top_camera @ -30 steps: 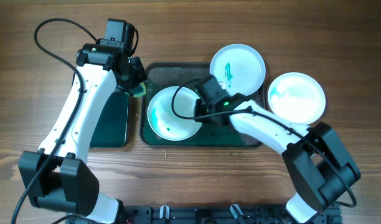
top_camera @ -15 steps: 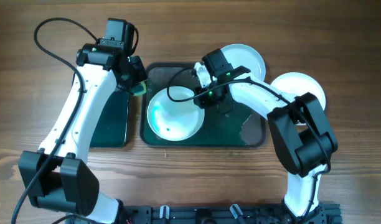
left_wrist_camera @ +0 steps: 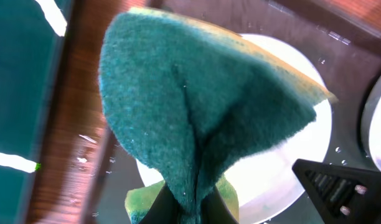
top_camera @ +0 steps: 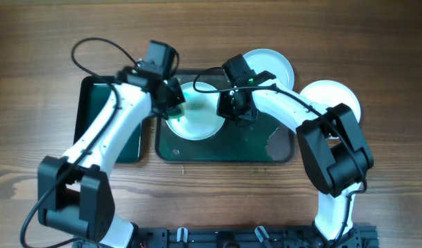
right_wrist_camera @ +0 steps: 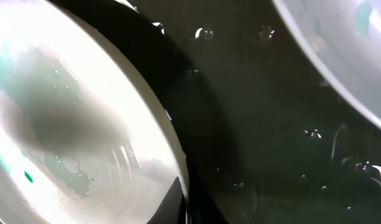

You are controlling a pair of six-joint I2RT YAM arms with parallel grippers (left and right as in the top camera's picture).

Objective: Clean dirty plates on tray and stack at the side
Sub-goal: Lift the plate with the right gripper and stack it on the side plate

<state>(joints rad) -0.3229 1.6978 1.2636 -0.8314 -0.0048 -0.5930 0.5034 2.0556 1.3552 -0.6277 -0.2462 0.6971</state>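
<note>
A white plate [top_camera: 197, 118] with a teal tint lies at the left end of the dark tray [top_camera: 218, 146]. My left gripper [top_camera: 172, 100] is shut on a green sponge [left_wrist_camera: 203, 112] and holds it over the plate's left part [left_wrist_camera: 290, 168]. My right gripper [top_camera: 233, 110] is shut on the plate's right rim; one finger [right_wrist_camera: 181, 202] lies on the rim of the plate [right_wrist_camera: 84, 124]. A second plate [top_camera: 269, 69] with a teal streak sits at the tray's back right corner. A third plate [top_camera: 332, 96] lies on the table to the right.
A smaller glossy dark green tray [top_camera: 104, 110] lies left of the dark tray, partly under my left arm. Water drops dot the dark tray's floor [right_wrist_camera: 259, 137]. The second plate's rim [right_wrist_camera: 340, 56] is close to my right gripper.
My left arm has swung right from the tray's left edge, bringing the sponge over the plate. My right gripper has closed on the plate's rim, and the plate has shifted toward the tray's back.
</note>
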